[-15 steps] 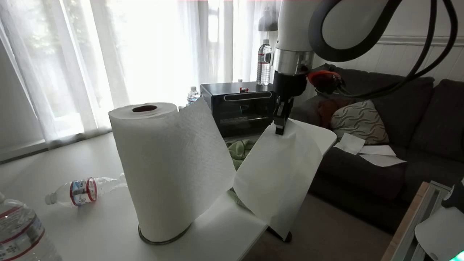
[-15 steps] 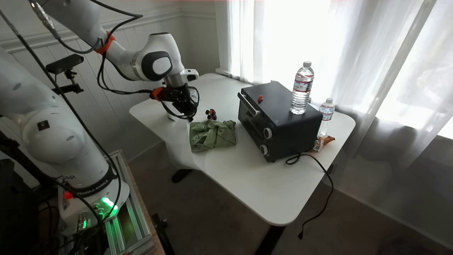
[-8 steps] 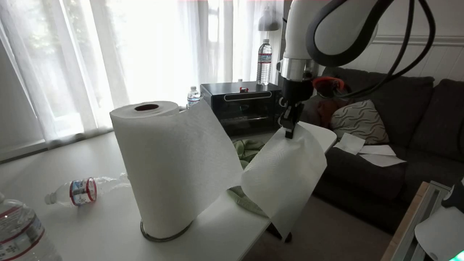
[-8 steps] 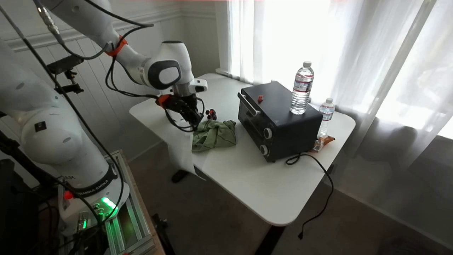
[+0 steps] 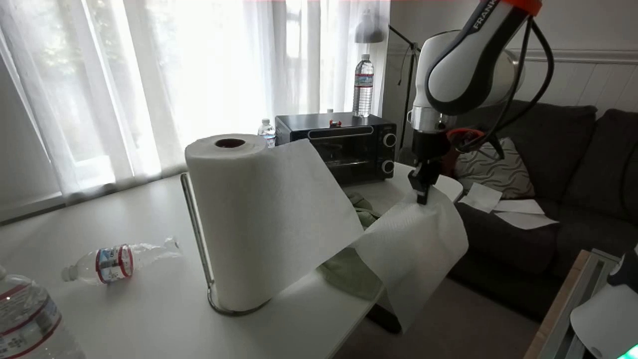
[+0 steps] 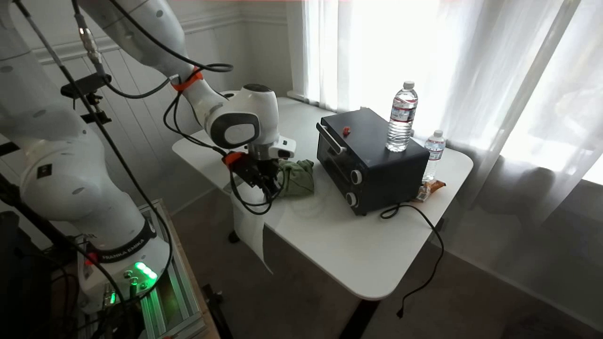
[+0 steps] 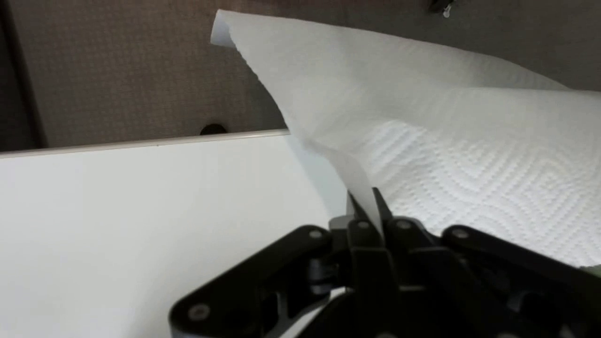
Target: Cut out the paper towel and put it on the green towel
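The paper towel roll (image 5: 232,224) stands upright on a wire holder (image 5: 239,313). A length of paper runs off it to the right and meets a sheet (image 5: 413,254) in my gripper; whether the two are joined is unclear. My gripper (image 5: 422,198) is shut on the sheet's upper edge. In the wrist view the gripper (image 7: 368,204) pinches the thin edge of the white sheet (image 7: 469,155). The sheet (image 6: 249,223) hangs past the table edge. The crumpled green towel (image 6: 299,178) lies on the table just beside the gripper; it is partly hidden behind the paper (image 5: 349,274).
A black toaster oven (image 6: 372,162) stands on the white table (image 6: 339,245), with a water bottle (image 6: 403,117) on top and another bottle (image 6: 433,155) behind. A bottle lies on its side (image 5: 114,264) near the roll, and a large bottle (image 5: 30,319) stands at the near corner.
My gripper has moved right and lower in one exterior view, dragging the held sheet. The roll has shifted right, and the holder's upright rod now shows. The arm now covers more of the green towel.
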Motion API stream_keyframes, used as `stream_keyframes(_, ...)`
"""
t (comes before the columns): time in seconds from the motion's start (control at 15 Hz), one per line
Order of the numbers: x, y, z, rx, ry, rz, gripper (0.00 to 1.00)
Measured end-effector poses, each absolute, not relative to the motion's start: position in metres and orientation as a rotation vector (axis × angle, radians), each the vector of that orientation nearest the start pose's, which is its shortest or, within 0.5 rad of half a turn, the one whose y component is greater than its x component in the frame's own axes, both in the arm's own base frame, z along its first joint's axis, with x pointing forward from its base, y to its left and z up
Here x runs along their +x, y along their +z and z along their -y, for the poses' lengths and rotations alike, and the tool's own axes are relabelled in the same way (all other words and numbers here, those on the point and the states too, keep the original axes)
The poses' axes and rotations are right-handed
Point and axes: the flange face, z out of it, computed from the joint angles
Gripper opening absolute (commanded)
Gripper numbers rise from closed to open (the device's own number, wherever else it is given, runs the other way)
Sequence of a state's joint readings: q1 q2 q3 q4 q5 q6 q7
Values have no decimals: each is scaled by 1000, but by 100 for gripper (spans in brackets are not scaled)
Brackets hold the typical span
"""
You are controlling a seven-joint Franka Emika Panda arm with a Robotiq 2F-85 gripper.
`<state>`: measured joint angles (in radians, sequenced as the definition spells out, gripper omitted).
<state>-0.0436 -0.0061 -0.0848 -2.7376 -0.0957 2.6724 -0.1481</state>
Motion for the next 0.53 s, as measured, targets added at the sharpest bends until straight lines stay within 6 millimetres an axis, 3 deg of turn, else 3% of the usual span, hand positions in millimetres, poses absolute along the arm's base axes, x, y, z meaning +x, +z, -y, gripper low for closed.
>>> stream_keyframes(0.53,398,211,50,-3167,116,175,0)
